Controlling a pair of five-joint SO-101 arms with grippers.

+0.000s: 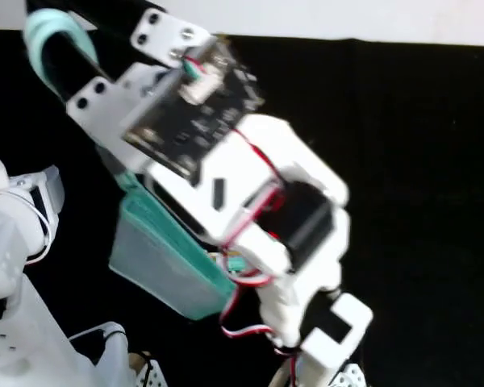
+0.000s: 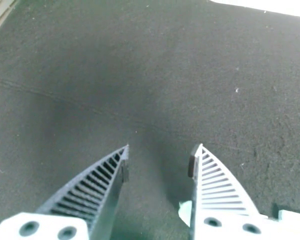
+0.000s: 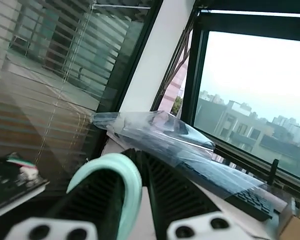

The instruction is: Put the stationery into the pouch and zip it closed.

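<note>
L pincer open, hovering just above black surface. R arm up off surface, pointing twd window. R pincer fingers together, teal band looped over one finger. Teal-edged pouch hangs under raised arm in high view. Zip state & contents: can't tell.
</note>
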